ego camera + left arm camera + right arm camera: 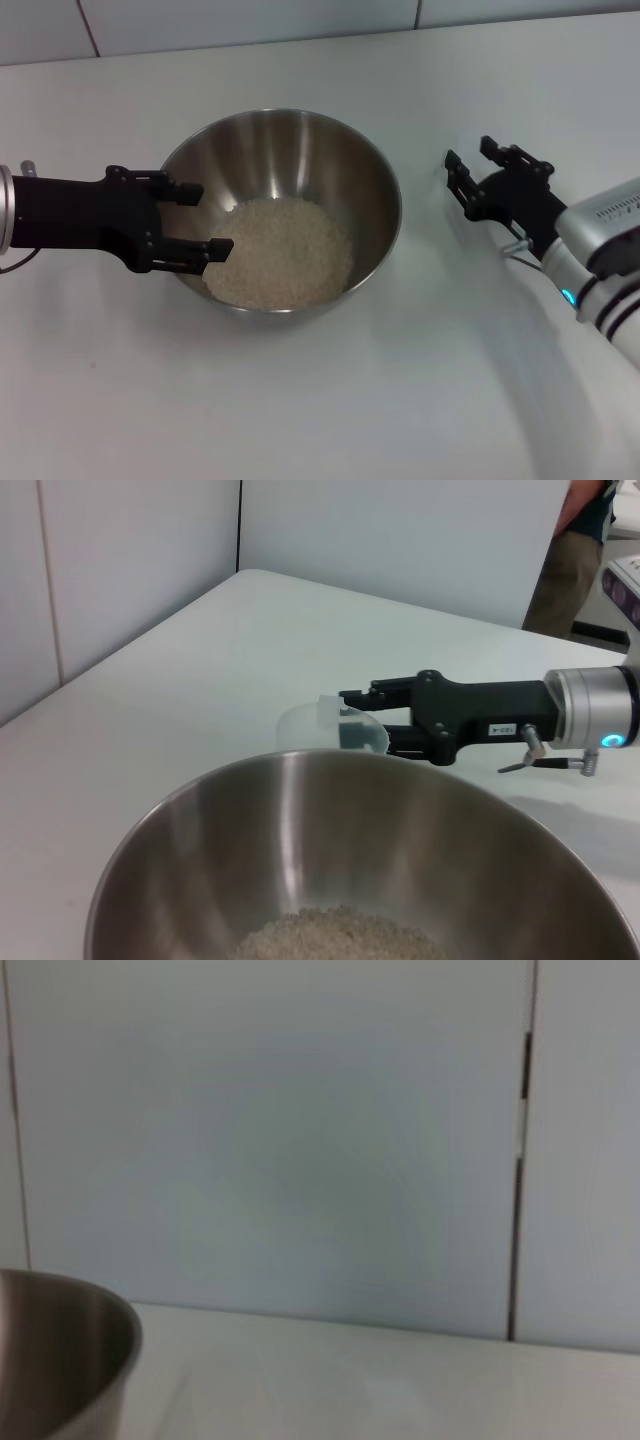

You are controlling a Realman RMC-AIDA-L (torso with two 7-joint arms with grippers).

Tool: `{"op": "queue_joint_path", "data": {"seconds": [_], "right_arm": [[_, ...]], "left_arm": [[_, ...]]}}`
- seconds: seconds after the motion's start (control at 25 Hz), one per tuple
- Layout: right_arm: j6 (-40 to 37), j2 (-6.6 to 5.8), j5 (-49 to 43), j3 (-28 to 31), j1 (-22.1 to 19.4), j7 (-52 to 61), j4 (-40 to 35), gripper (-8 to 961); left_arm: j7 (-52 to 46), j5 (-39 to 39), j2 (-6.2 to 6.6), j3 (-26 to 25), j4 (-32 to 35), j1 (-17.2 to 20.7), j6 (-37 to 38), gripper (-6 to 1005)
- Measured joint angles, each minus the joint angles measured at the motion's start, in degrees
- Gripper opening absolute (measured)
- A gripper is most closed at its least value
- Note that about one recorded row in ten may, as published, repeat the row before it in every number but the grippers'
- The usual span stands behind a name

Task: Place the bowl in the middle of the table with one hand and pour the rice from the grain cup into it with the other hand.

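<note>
The large steel bowl [300, 150] stands in the middle of the white table [350, 400] and holds a pale heap of rice [285, 250]. My left gripper [213, 218] is open at the bowl's left rim, with its fingertips reaching over the rim. My right gripper [470, 152] is to the right of the bowl, low over the table. In the left wrist view the bowl [300, 830] and rice [340, 935] fill the foreground. Behind them the right gripper [362, 720] is opening around the translucent grain cup [310, 720], which looks empty. The bowl's rim [60, 1360] shows in the right wrist view.
White wall panels [250, 20] stand behind the table's far edge. A person [575, 550] stands beyond the table's far corner in the left wrist view. Bare tabletop lies in front of the bowl and on both sides.
</note>
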Motion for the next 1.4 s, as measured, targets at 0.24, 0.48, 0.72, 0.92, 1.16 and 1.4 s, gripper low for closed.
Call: {"op": "queue_joint_path", "data": {"seconds": [0.24,0.48,0.72,0.92,1.16,1.4], "right_arm": [[-3.3,-0.29,0.0,-0.3,-4.0,1.2,0.0,542],[-10.3,-0.77,-1.2,-1.1,-8.2,9.9,-2.9,773],[-31.6,-0.72,-1.6,-5.9,-10.6,14.7,-9.7,827],[-47.9,-0.48,-1.6,-13.9,-7.5,27.1,-22.0,827],[-50.0,-0.14,-1.6,-32.0,-0.5,46.2,-43.8,827],[-39.3,-0.13,-2.6,-51.5,2.1,67.4,-60.1,827]], "left_arm": [[0.0,0.0,0.03,0.0,0.0,-0.1,0.1,824],[0.0,0.0,0.05,0.0,0.0,0.0,0.1,824],[0.3,0.0,0.05,0.0,0.0,0.1,-0.1,824],[0.7,0.0,-0.03,0.1,0.0,0.3,-0.5,824],[0.8,0.0,0.00,0.4,0.2,0.1,-0.8,824],[0.8,0.0,0.03,0.3,0.4,0.3,-2.2,824]]}}
